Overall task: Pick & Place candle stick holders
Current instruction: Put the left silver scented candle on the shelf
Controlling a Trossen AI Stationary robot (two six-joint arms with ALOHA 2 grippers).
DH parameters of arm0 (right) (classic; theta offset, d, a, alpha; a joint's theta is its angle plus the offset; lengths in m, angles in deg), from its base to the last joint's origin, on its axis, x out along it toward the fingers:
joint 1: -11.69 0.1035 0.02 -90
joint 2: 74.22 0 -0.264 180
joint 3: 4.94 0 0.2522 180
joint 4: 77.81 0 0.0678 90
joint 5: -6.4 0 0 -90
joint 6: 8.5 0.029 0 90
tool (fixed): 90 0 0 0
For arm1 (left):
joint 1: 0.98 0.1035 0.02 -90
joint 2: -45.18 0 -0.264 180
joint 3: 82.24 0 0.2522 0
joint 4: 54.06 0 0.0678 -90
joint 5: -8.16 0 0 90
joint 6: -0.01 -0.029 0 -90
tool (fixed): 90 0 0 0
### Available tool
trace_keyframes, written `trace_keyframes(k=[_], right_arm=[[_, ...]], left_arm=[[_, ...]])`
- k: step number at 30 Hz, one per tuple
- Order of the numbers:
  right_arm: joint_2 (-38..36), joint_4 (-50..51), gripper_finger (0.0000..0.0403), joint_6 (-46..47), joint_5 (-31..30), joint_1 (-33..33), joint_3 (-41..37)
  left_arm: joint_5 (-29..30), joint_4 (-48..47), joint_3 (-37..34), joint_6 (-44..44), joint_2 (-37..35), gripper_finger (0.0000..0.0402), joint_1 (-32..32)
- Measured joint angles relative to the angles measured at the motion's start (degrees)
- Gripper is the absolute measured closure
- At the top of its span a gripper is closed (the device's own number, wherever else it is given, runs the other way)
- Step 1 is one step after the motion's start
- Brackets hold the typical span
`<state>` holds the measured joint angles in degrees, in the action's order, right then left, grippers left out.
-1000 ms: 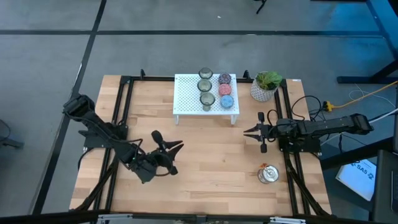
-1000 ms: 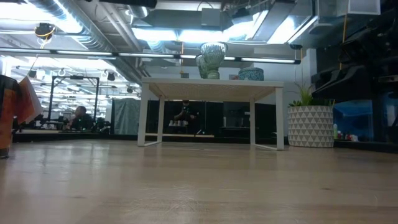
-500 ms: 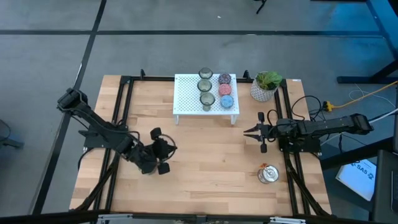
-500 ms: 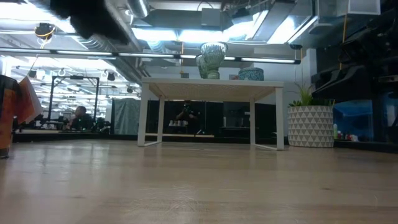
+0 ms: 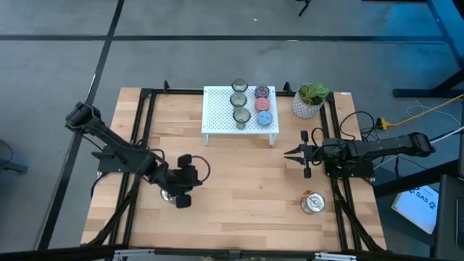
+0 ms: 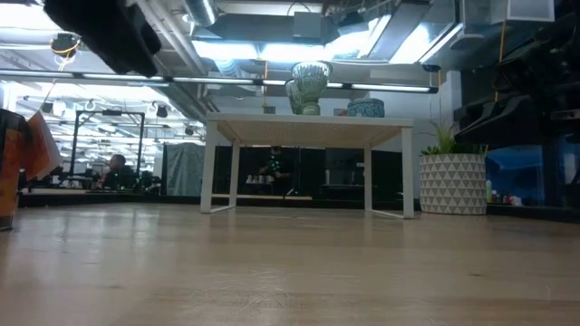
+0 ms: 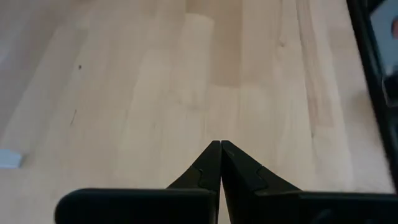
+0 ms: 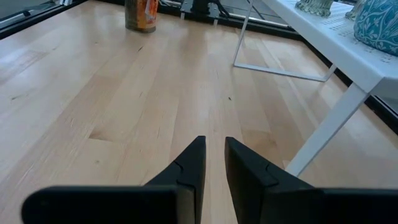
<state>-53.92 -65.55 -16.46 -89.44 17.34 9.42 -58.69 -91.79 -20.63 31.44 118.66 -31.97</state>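
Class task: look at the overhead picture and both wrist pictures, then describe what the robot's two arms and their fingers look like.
Both arms are dark, jointed and slender. The left gripper and right gripper each end in two black, wedge-shaped fingers with a stepped notch on the inner edge. No markings show.

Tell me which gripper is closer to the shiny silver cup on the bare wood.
Right. The right gripper is a short way up-table from the shiny silver cup, on its side of the table. The left gripper is across the table, far to the cup's left.
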Motion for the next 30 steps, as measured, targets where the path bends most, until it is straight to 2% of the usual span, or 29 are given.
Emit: trace_keyframes(k=[3, 6, 12, 18, 22, 25, 30], right_arm=[[0.0, 0.0, 0.034, 0.0, 0.0, 0.0, 0.0], [0.0, 0.0, 0.034, 0.0, 0.0, 0.0, 0.0], [0.0, 0.0, 0.034, 0.0, 0.0, 0.0, 0.0], [0.0, 0.0, 0.0339, 0.0, 0.0, 0.0, 0.0], [0.0, 0.0, 0.0339, 0.0, 0.0, 0.0, 0.0], [0.0, 0.0, 0.0339, 0.0, 0.0, 0.0, 0.0], [0.0, 0.0, 0.0339, 0.0, 0.0, 0.0, 0.0]], left_arm=[[-3.7, 0.1, 0.0, 2.0, 0.0, 0.0387, 2.4], [-8.0, 0.4, 0.0, 0.9, 0.3, 0.0358, 5.3], [-14.5, 5.6, 0.0, -2.3, 1.8, 0.0251, 11.2], [-13.0, 6.7, 0.0, -2.8, 3.5, 0.0119, 15.0], [-7.4, 7.9, 0.0, -2.4, 4.4, 0.0056, 15.5], [-5.2, 7.9, 0.0, -1.4, 4.9, 0.0038, 15.7], [-12.5, 7.5, 0.0, 0.7, 5.2, 0.0049, 16.7]])
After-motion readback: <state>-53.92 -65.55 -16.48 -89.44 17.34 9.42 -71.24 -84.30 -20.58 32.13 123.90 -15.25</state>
